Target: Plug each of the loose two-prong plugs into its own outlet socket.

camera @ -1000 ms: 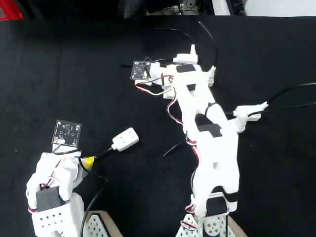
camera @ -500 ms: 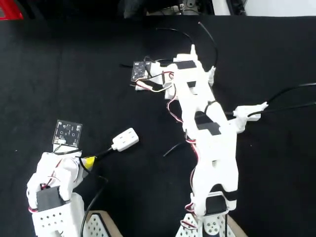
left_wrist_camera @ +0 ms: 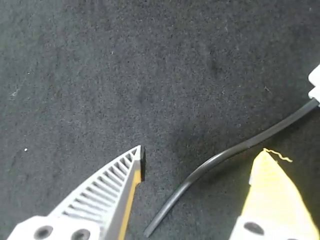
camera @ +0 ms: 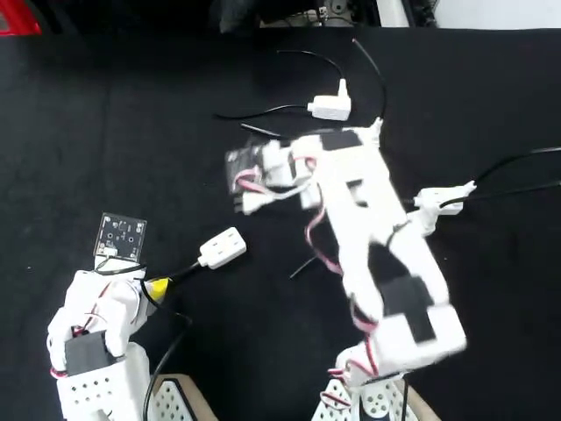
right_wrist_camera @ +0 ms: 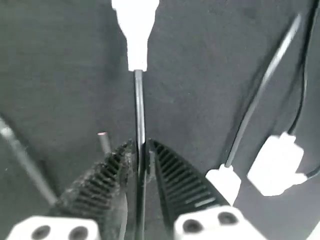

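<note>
A white outlet socket with a plug (camera: 330,107) in it lies at the far middle of the black table, its thin black cable (camera: 263,112) running left. My right gripper (camera: 248,195) hangs nearer than it. In the right wrist view it (right_wrist_camera: 140,150) is shut on a black cable (right_wrist_camera: 138,105) that leads to a white plug (right_wrist_camera: 136,30). A white outlet socket (camera: 222,248) lies near the left arm. My left gripper (left_wrist_camera: 200,152) is open just above the mat, with the socket's black cable (left_wrist_camera: 220,157) lying between its fingers.
Another white piece (camera: 443,197) with two black cables lies at the right. The right wrist view also shows a white block (right_wrist_camera: 277,162) and a small white plug (right_wrist_camera: 225,182). A short loose black wire (camera: 302,263) lies mid-table.
The right arm has swung from the far middle toward the near side, uncovering the white socket it stood over. The left arm and the socket have not moved.
</note>
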Tool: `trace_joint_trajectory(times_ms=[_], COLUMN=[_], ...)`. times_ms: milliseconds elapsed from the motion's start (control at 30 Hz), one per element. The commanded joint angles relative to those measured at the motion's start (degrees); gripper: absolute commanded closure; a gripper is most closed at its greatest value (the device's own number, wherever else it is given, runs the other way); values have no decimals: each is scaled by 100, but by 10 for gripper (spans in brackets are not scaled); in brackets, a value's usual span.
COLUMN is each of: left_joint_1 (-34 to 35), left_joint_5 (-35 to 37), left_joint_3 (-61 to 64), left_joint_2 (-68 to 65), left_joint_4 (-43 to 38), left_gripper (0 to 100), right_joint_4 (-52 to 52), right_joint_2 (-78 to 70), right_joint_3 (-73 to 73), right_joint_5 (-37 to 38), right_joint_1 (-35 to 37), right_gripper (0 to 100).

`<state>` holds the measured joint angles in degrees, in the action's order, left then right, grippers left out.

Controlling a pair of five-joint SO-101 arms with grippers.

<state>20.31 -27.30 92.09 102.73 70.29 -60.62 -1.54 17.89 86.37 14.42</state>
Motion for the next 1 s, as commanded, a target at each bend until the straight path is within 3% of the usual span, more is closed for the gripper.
trace_joint_trajectory(times_ms=[0, 100, 200, 300, 433, 533, 667, 733, 800, 967], left_joint_1=[-92, -92, -92, -92, -92, -92, -92, -92, -92, -92], left_joint_5=[-26, -26, -26, -35, -237, -237, -237, -237, -237, -246], left_joint_3=[-13, -13, -13, -13, -40, -40, -48, -48, -48, -48], left_joint_2=[26, 26, 26, 26, 26, 26, 26, 26, 26, 26], left_joint_4=[-9, -9, -9, -9, 79, 97, 105, 105, 105, 105], left_gripper=[664, 664, 664, 664, 664, 664, 664, 664, 664, 664], right_joint_4=[-35, -18, -18, 18, 18, 0, -44, -149, -510, -1503], right_joint_2=[822, 673, 444, 321, 312, 312, 312, 303, 312, 303], right_joint_3=[338, 338, 224, 40, -277, -505, -549, -462, -330, -127], right_joint_5=[501, 624, 607, 79, -756, -2251, -5547, -6848, -7648, -8598], right_joint_1=[-26, -352, -677, -835, -818, -712, -677, -668, -457, 352], right_gripper=[987, 984, 902, 822, 825, 825, 825, 825, 825, 822])
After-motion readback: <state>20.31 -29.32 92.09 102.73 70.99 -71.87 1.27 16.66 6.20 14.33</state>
